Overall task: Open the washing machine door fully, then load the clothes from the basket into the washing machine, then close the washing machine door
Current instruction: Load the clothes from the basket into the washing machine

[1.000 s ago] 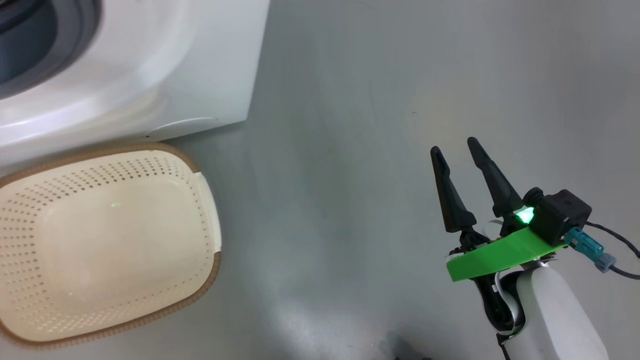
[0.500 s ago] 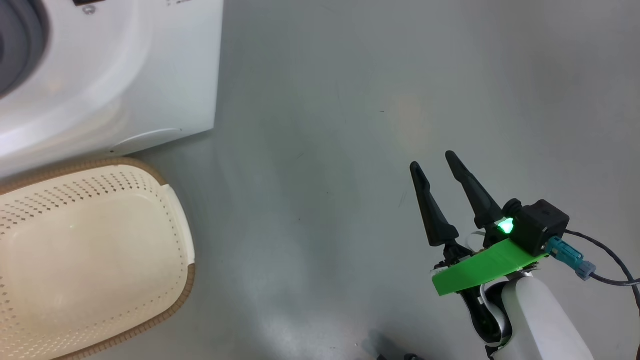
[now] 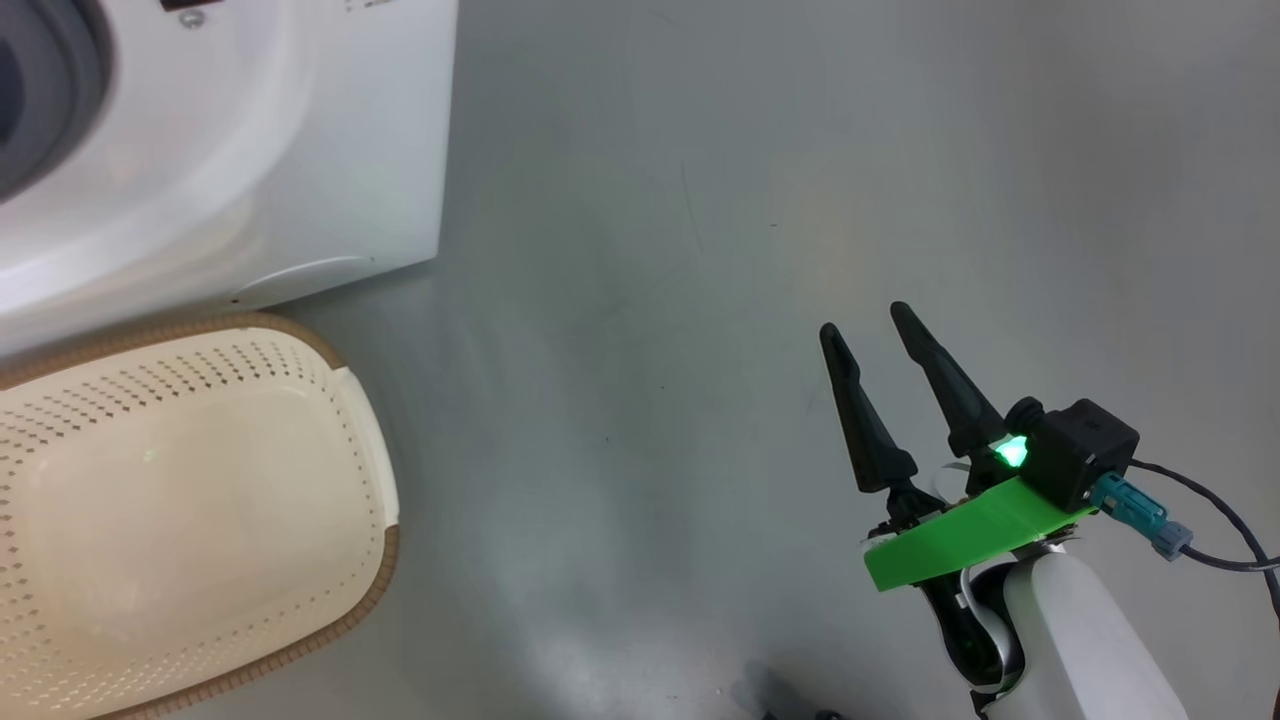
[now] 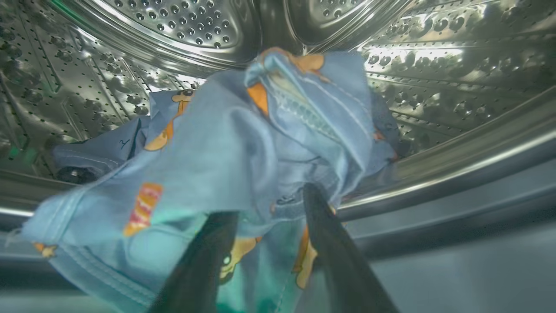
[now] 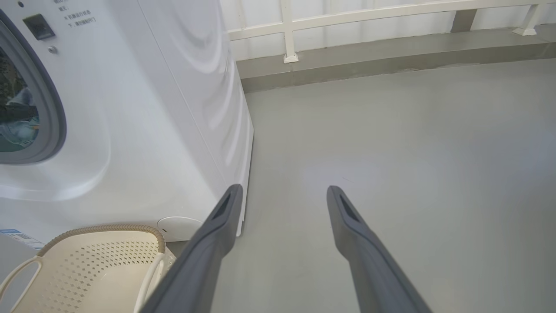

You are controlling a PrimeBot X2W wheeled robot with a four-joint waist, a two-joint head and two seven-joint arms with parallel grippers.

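upper left: white boxy front-loading washing machine (image 5: 173, 108) | lower left: cream perforated plastic basket (image 5: 87, 265) | bottom centre: right gripper (image 5: 283, 191), fingers spread over grey floor (image 5: 412, 174)

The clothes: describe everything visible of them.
The clothes are soft light blue fabric printed with orange-brown cartoon figures, stitched seams showing, crumpled in a loose heap. They lie inside the steel perforated drum, spilling toward its front rim. The left gripper meets the near folds, jaws apart.
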